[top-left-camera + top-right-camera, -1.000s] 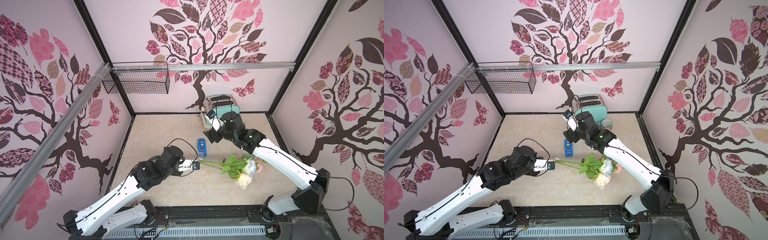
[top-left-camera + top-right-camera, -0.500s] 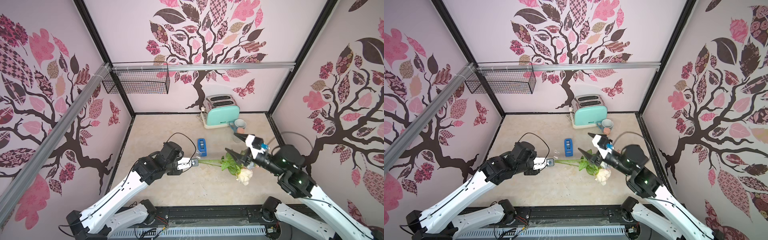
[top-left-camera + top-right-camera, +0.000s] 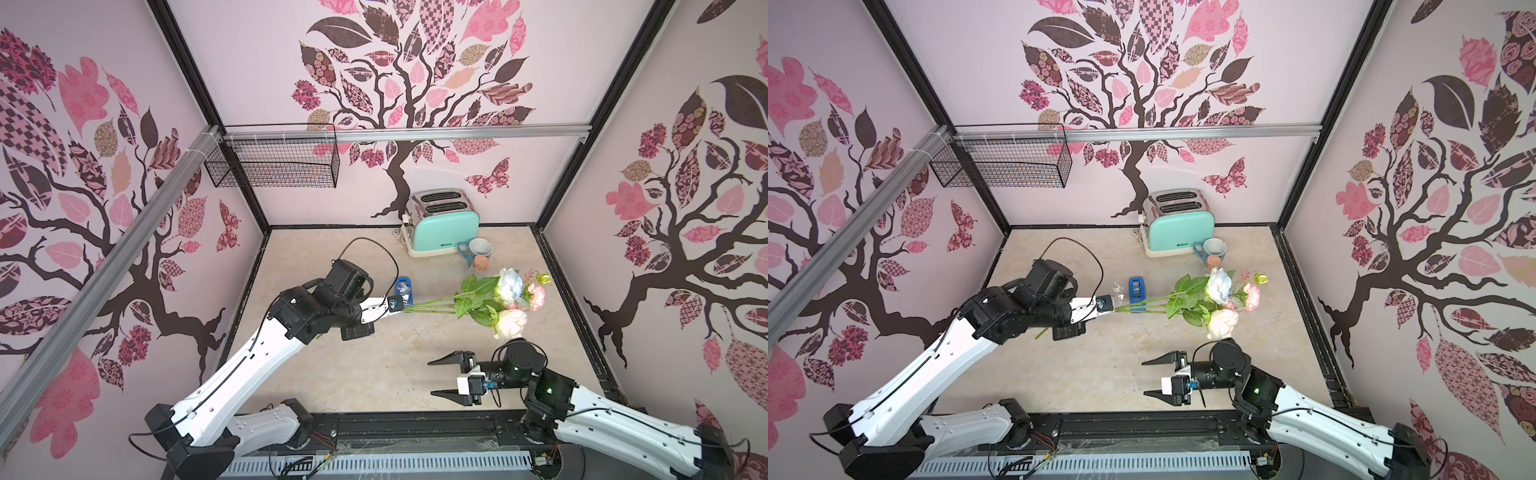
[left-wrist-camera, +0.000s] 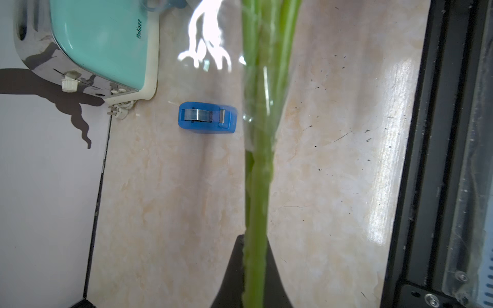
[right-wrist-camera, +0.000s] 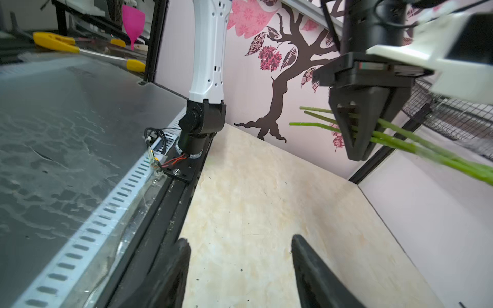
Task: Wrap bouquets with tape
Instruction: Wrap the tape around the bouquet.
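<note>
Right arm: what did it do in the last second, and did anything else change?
The right pincer drew back from beside the tape dispenser to the front edge of the table, open and empty. The left pincer stays shut on the bouquet, its blooms swung slightly rearward. Dispenser and toaster did not move.

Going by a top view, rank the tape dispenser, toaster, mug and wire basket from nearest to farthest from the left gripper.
1. tape dispenser, on the table just beyond the left gripper.
2. toaster and mug, at the back wall: too close to call.
3. wire basket, hung high in the back left corner.
</note>
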`<state>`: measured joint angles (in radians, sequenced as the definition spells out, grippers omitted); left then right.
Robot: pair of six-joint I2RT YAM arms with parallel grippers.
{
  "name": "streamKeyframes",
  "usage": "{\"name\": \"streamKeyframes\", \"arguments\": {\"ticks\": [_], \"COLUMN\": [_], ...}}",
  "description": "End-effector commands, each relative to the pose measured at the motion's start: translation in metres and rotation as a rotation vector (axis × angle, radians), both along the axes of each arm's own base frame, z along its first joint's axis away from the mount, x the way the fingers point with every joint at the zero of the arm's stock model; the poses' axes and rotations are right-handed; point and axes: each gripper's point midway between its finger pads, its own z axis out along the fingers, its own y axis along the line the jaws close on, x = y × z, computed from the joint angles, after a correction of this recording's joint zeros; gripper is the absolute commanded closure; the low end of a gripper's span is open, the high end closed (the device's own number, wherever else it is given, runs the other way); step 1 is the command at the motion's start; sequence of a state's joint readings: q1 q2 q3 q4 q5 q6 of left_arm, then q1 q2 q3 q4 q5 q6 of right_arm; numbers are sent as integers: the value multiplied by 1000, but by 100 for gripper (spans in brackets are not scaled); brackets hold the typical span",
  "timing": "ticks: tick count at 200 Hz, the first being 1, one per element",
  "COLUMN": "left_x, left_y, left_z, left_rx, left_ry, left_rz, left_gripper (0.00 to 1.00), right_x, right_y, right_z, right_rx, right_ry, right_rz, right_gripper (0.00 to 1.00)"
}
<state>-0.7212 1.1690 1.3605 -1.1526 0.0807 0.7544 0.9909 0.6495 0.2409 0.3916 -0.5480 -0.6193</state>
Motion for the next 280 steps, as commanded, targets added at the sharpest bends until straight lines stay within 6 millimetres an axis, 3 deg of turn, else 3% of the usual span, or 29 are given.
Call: {"name": "streamKeyframes", "arguments": {"ticks": [1, 24, 25, 43, 64, 87, 116, 144, 169, 184, 204, 228, 257, 280], "left_x": [-17, -31, -32, -40, -40, -42, -43, -44, -48, -52, -63, -76, -83, -79], "left_y": [-10, -17, -17, -22, -23, -24, -27, -28, -25, -27, -31, -33, -37, -41], "left_z": [21, 31, 31, 37, 41, 45, 50, 57, 55, 53, 56, 52, 32, 25], "left_rx": [-94, -136, -138, -179, -193, -225, -276, -297, -291, -295, -321, -330, -317, -317], "left_ry": [104, 199, 203, 254, 273, 278, 247, 216, 219, 242, 280, 325, 395, 396], "left_rz": [-1, -18, -19, -29, -10, -7, -29, -50, -58, -79, -127, -186, -224, -227], "left_gripper": [100, 100, 100, 100, 100, 100, 100, 100, 100, 100, 100, 100, 100, 100], "right_x": [45, 89, 92, 109, 143, 174, 196, 208, 212, 218, 236, 225, 193, 174], "right_y": [4, -5, -2, -11, -8, -25, -29, -14, 3, 8, 17, 34, 30, 27], "right_z": [19, 38, 31, 53, 61, 82, 68, 39, 16, 16, 33, 66, 94, 101], "right_rx": [144, 279, 254, 396, 426, 591, 685, 683, 631, 629, 596, 459, 372, 314], "right_ry": [-289, -448, -442, -455, -380, -30, 440, 926, 1158, 1229, 1367, 1293, 1092, 1036], "right_rz": [-238, -492, -494, -486, -527, -545, -458, -321, -250, -220, -81, 98, 192, 239], "right_gripper": [36, 35, 35, 36, 34, 29, 30, 35, 42, 43, 43, 44, 37, 34]}}
